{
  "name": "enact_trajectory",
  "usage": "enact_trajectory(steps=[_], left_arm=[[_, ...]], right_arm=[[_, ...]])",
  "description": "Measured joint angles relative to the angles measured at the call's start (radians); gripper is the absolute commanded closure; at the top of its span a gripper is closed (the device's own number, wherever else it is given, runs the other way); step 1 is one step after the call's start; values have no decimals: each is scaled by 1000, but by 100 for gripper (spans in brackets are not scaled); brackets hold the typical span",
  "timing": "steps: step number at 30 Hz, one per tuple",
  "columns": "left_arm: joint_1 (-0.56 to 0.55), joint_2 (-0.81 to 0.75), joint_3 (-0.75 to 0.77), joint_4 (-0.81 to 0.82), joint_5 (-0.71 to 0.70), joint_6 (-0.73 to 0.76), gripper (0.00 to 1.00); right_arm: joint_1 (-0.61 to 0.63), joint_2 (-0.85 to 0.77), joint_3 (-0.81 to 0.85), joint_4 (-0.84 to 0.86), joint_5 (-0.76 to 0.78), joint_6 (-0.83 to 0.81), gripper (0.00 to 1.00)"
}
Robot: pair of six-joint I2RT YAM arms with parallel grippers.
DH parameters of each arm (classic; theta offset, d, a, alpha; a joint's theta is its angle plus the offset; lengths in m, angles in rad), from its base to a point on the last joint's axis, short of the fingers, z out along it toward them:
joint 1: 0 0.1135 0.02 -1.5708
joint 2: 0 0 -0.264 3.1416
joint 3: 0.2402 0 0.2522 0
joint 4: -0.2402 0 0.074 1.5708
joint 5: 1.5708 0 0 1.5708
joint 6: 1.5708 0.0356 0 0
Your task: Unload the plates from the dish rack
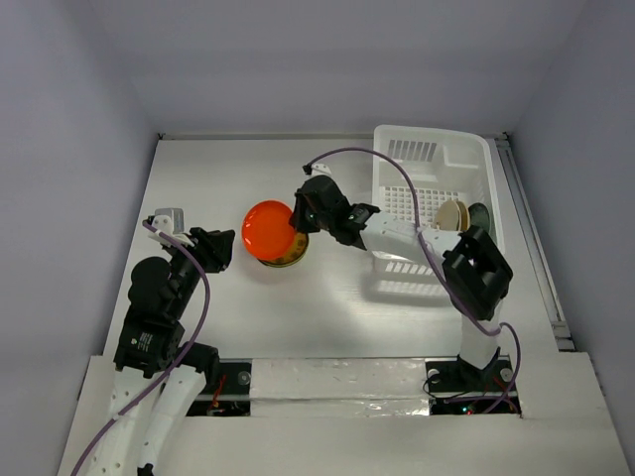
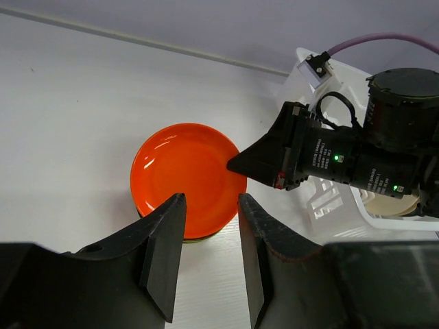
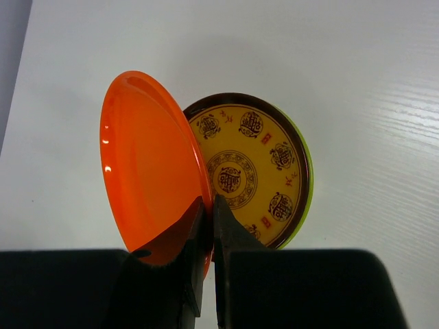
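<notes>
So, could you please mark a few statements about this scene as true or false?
1. The right arm's fingers pinch the rim of the glossy orange-red round plate. True.
2. The left arm's fingers hold a plate. False: they are open and empty.
3. The white slotted plastic dish rack is empty. False: a cream plate and a dark plate are in it.
4. A yellow patterned round plate lies outside the rack. True.

Left gripper [image 2: 211,255]: at 6 o'clock, jaws apart, holding nothing.
Orange-red plate [image 2: 180,175]: centre, a darker rim showing beneath it.
Right gripper [image 2: 236,164]: black, tip on the plate's 3 o'clock rim.
Dish rack [image 2: 329,205]: white, at 3 o'clock, behind that gripper.
</notes>
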State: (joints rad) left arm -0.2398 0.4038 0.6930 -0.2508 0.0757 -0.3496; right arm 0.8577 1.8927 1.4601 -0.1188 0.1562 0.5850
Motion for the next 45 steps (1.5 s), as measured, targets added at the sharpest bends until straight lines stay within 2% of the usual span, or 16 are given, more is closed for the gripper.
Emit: enact_trajectory(steps=[6, 9, 12, 13, 17, 25, 28, 30, 31, 32, 35, 38, 40, 41, 42, 45], left_arm=[[0, 0, 0, 0, 1, 0, 66], [0, 0, 0, 0, 1, 0, 66], [0, 0, 0, 0, 2, 0, 66], [0, 0, 0, 0, 2, 0, 66], [0, 0, 0, 0, 2, 0, 66], [0, 0, 0, 0, 2, 0, 66], [0, -4, 0, 0, 2, 0, 66], [0, -8, 0, 0, 2, 0, 66], [0, -10, 0, 0, 2, 0, 66], [0, -13, 0, 0, 3, 0, 66], [0, -22, 0, 0, 3, 0, 66], [0, -37, 0, 0, 3, 0, 66], [-2, -49, 0, 0, 3, 0, 66], [-4, -54, 0, 0, 3, 0, 66], [-8, -60, 0, 0, 3, 0, 65], [-24, -70, 0, 0, 3, 0, 65]], right_arm=[[0, 37, -4, 16, 15, 48, 95], [0, 41, -18, 19, 27, 63, 87], [0, 42, -30, 17, 39, 79, 71], [0, 42, -32, 15, 47, 84, 61], [-1, 42, -36, 13, 59, 89, 42], [-1, 8, -37, -70, 103, 40, 40], [-1, -62, -54, -116, 156, 20, 45], [-11, -138, -80, -147, 210, 3, 70], [-19, -183, -102, -155, 234, -1, 95], [-32, -235, -128, -169, 259, -1, 100], [-132, -429, -252, -184, 312, -2, 100], [-296, -621, -373, -214, 380, -2, 98], [-377, -721, -430, -253, 433, -3, 89], [-408, -759, -449, -280, 451, -5, 74], [-430, -788, -463, -297, 464, -5, 66], [-466, -825, -479, -377, 511, -12, 56]])
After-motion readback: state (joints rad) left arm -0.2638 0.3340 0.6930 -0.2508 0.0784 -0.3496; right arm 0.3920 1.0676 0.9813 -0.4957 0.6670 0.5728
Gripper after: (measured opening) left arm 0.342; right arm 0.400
